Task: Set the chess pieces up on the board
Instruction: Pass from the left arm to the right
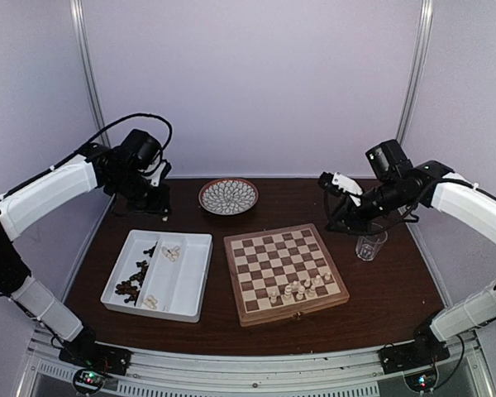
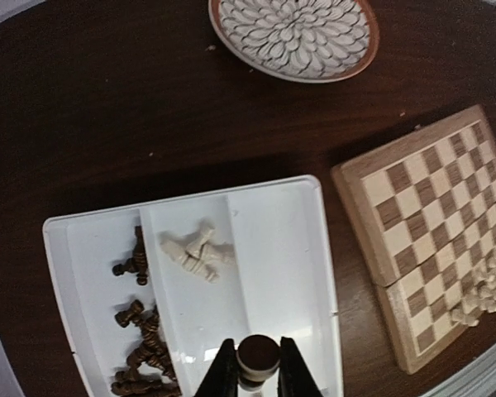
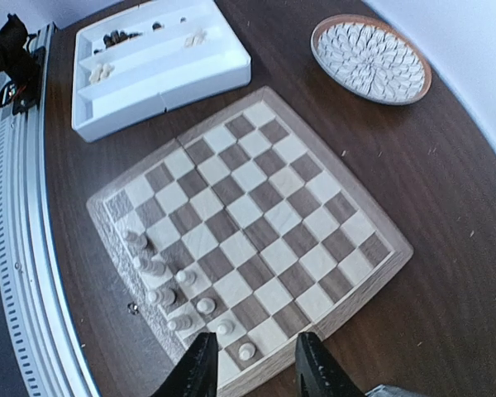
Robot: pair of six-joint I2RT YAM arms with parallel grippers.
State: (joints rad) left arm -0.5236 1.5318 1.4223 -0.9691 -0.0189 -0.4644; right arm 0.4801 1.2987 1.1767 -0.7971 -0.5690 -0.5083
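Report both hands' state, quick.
Left hand: closed on a cream chess piece.
Right hand: open, holding nothing.

Left tool (image 2: 257, 354) pinched closed; right tool (image 3: 254, 346) spread.

Chessboard (image 1: 269, 252) is rocking tan and dark-brown checks, chess pieces (image 1: 299, 288) are showing cream or dark brown, tray (image 1: 186, 277) is looking white, plate (image 1: 228, 197) is sporting white petals.
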